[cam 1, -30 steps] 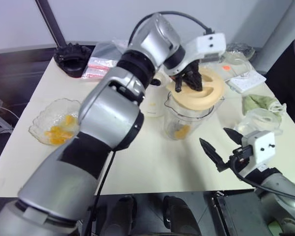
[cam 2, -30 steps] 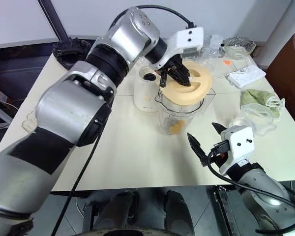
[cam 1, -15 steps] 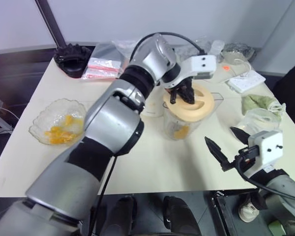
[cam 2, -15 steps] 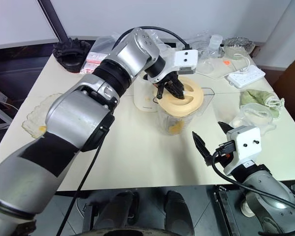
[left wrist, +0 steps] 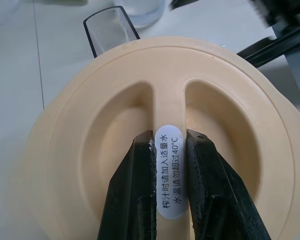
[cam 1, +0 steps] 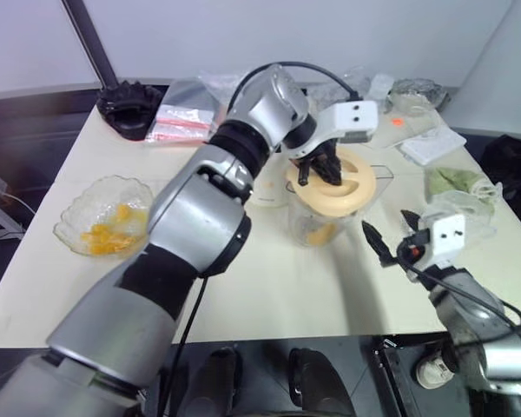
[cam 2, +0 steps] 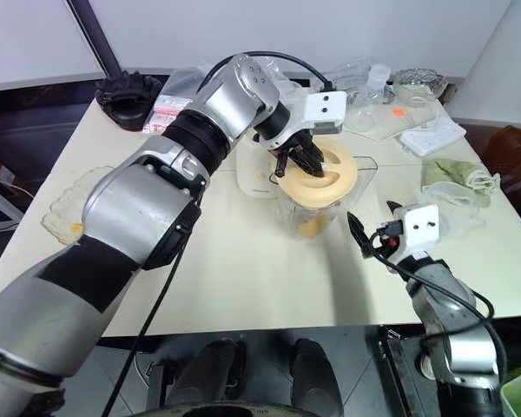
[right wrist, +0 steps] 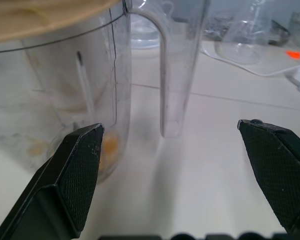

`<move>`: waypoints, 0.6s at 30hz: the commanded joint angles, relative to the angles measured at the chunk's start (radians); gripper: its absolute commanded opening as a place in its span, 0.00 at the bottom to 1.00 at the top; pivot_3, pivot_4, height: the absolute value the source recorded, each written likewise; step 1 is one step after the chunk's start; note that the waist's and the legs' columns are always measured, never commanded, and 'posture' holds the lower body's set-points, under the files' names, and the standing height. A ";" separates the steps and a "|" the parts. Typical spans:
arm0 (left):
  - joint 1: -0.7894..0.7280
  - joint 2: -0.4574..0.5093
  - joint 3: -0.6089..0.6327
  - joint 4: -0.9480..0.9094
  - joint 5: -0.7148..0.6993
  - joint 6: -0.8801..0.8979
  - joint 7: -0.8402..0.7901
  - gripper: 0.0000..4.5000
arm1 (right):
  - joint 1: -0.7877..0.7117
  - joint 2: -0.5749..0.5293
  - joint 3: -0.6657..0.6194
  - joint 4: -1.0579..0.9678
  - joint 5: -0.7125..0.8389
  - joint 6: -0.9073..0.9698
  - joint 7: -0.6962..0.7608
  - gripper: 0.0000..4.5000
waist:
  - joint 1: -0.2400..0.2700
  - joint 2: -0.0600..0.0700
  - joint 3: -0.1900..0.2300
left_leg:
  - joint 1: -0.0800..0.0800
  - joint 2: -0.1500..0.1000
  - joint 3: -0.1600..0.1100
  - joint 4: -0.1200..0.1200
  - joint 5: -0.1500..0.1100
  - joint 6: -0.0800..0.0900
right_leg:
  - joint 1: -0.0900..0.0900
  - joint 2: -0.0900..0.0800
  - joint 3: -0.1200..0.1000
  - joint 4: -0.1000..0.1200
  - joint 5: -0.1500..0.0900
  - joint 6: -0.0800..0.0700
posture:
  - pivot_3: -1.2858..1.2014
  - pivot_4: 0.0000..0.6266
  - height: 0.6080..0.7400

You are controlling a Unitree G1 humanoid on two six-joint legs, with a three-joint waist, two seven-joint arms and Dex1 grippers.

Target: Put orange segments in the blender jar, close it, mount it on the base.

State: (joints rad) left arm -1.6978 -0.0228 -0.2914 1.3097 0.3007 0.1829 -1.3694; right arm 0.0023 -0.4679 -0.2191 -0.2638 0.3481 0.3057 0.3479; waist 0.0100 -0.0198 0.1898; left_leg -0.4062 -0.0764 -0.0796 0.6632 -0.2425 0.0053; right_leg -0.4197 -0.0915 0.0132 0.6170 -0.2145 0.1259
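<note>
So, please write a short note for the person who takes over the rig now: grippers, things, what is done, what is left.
Left gripper: jaws shut on the lid's centre rib, lid over the jar mouth.
Right gripper: jaws open wide, empty, level beside the jar, facing its handle.
Jar stands on the table; some orange segments lie inside, more in the glass bowl at the robot's left.
Base stands behind the jar, nothing mounted on it.
Done: segments loaded, lid brought to the jar.
Left: confirm the lid is seated, release it, take the jar, mount it on the base.
</note>
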 commanded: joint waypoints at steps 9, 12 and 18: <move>0.040 -0.007 -0.020 0.019 0.020 -0.006 -0.001 0.05 | -0.285 0.025 0.030 0.418 -0.073 -0.198 0.086 1.00 | -0.008 0.002 0.000 | 0.001 0.000 0.000 0.000 0.000 0.000 | 0.000 0.001 0.001 0.001 0.002 -0.003 | 0.52 0.24 1.00; 0.048 -0.006 -0.022 0.020 0.022 -0.006 -0.009 0.05 | -0.347 0.041 0.029 0.513 -0.091 -0.250 0.075 1.00 | -0.012 0.002 -0.001 | 0.002 0.000 0.000 0.000 0.000 0.000 | 0.001 0.002 0.001 0.002 0.003 -0.003 | 0.52 0.24 1.00; 0.069 -0.004 -0.031 0.024 0.031 -0.001 0.006 0.05 | -0.357 0.079 0.030 0.509 -0.110 -0.287 0.037 0.67 | -0.023 0.002 -0.001 | 0.003 0.000 -0.001 0.000 0.000 0.000 | 0.002 0.002 0.001 0.002 0.003 -0.003 | 0.52 0.24 1.00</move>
State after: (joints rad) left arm -1.6721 -0.0096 -0.2918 1.2963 0.3013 0.1689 -1.3668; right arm -0.3538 -0.3904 -0.1708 0.2897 0.2400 0.0376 0.4023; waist -0.0133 -0.0176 0.1891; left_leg -0.4035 -0.0762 -0.0809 0.6633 -0.2424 0.0054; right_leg -0.4177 -0.0894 0.0145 0.6191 -0.2119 0.1231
